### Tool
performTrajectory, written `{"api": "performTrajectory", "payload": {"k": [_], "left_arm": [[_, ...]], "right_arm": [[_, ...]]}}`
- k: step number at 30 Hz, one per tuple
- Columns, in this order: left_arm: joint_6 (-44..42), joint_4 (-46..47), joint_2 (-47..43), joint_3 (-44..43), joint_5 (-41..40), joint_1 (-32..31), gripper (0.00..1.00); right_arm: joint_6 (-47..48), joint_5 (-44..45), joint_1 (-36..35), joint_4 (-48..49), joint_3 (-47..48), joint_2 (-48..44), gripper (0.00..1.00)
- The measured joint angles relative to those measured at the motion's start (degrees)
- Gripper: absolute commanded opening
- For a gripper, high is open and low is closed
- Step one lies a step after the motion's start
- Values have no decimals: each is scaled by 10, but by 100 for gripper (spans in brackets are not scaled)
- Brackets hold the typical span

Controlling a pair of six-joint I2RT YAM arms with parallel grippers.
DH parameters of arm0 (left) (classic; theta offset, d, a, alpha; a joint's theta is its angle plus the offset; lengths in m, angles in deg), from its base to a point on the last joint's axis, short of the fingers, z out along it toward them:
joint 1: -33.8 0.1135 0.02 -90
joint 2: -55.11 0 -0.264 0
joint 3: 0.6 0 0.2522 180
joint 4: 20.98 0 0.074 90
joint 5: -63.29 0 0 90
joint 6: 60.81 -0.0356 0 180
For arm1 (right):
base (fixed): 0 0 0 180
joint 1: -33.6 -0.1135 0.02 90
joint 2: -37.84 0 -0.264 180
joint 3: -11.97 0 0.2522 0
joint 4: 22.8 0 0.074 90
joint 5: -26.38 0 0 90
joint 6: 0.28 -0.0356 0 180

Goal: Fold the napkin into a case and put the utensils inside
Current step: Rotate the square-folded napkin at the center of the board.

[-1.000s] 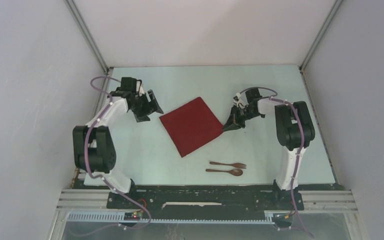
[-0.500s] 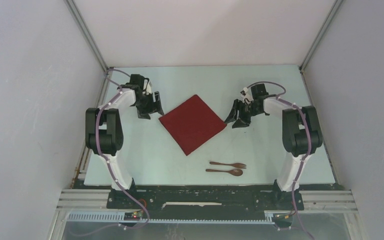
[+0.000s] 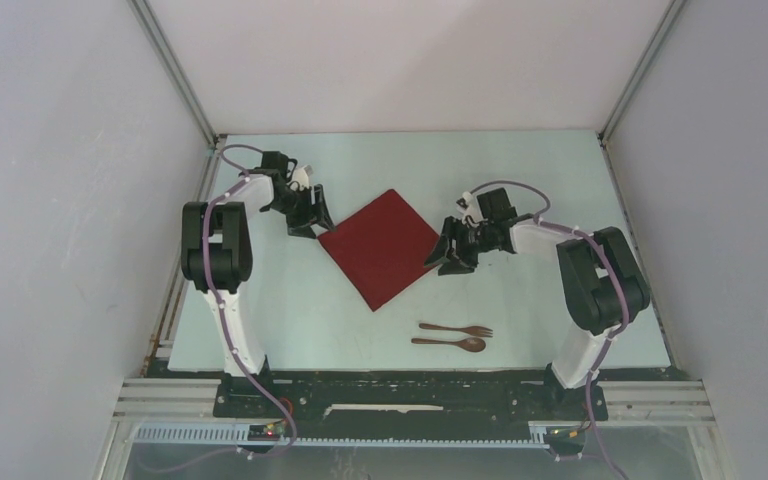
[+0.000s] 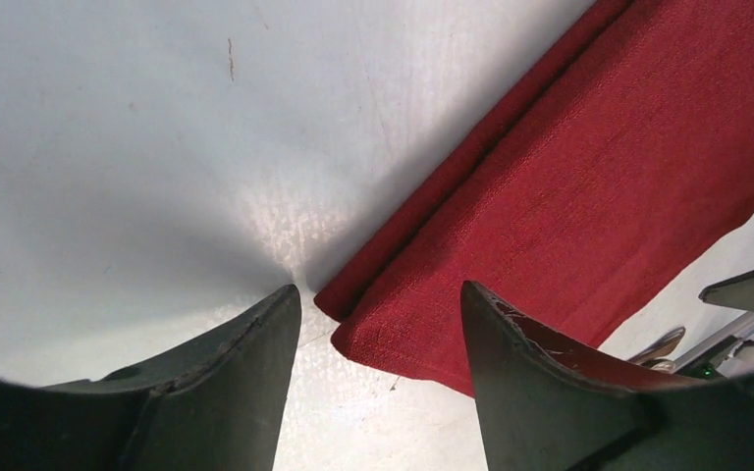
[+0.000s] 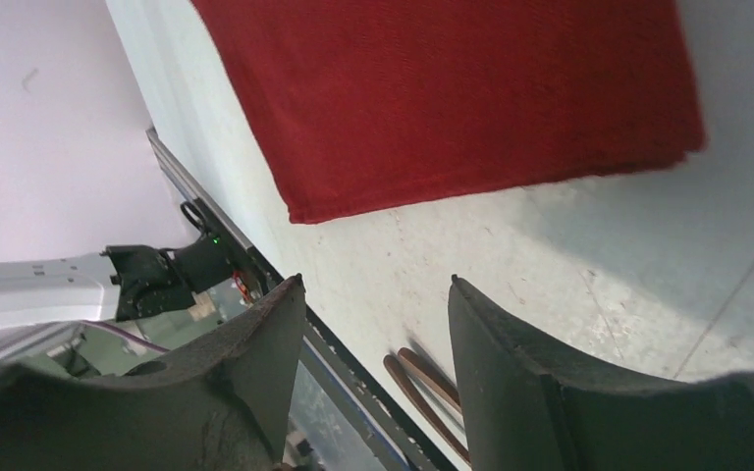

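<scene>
The dark red napkin (image 3: 380,248) lies folded flat on the table, turned like a diamond. My left gripper (image 3: 311,224) is at its left corner, open. In the left wrist view the napkin's (image 4: 589,167) layered corner lies on the table between the left gripper's (image 4: 378,294) spread fingers, unclamped. My right gripper (image 3: 442,257) hovers at the napkin's right corner, open and empty. The right wrist view has the napkin (image 5: 452,98) ahead of the right gripper (image 5: 373,285). The utensils, a brown fork (image 3: 457,329) and spoon (image 3: 450,343), lie side by side near the front edge; their handles (image 5: 422,378) show between the right fingers.
The pale table (image 3: 520,180) is boxed in by white walls at the back and both sides. A black and metal rail (image 3: 410,395) carrying both arm bases runs along the near edge.
My right gripper opened, let go of the napkin's right corner and shifted left and nearer. My left gripper moved right to the left corner, its jaws narrowing a little.
</scene>
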Motion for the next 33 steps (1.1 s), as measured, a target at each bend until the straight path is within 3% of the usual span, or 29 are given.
{"api": "performTrajectory", "payload": {"k": [5,12,22,26,30,33], "left_arm": [[-6,-5,1,-2,-8,0,59],[-8,-12,2,-2,-23,0,49],[8,-19,2,7,-33,1,19],[27,-11,-1,20,-34,3,0],[75,27,-28,66,-37,5,0],[131,82,-76,148,-38,9,0]], "right_arm": [[-48,-18,7,52,-38,3,67],[-5,21,-57,70,-30,-11,68],[-8,39,21,51,-28,-11,68],[-9,39,19,49,-32,-12,67],[-23,38,22,57,-46,-12,67],[-43,38,30,67,-58,-12,67]]}}
